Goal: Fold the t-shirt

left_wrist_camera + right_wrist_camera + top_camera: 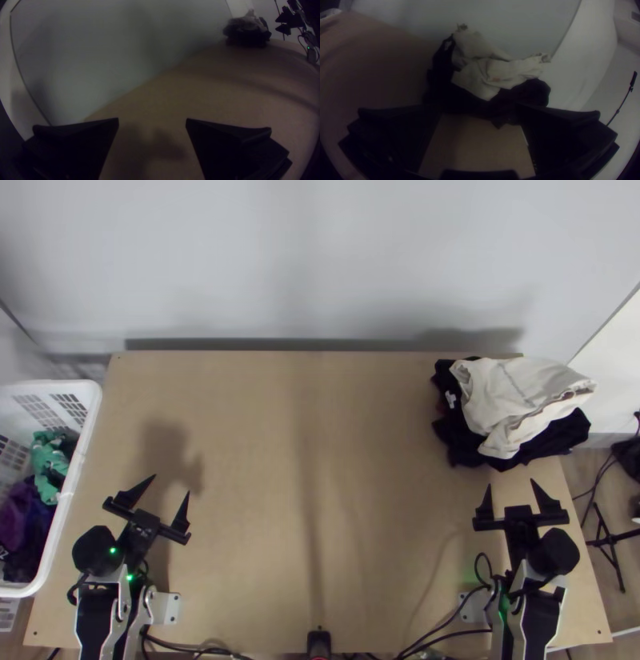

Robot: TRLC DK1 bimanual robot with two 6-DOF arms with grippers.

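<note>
No fold is in progress under me. A cream garment (pixel 520 396) lies loosely layered, its edges uneven, on dark clothes (pixel 552 438) at the far right of the surface (pixel 360 500). I take it to be the t-shirt, but can't be sure: green cloth (pixel 50 462) is bunched in the white basket (pixel 70 488) at the left and might be the one. If the cream piece is mine, I can't tell whether its folding is finished; if the green one is, all of it remains: lift, spread, fold and stack.

The pile sits just beyond my right end effector (pixel 511 483), toward the far side, near but apart from it. From my left end effector (pixel 171 485) the pile is well apart, across to the far right, while the basket stands nearer, to the left. Both have their fingers spread wide, with nothing between them.
</note>
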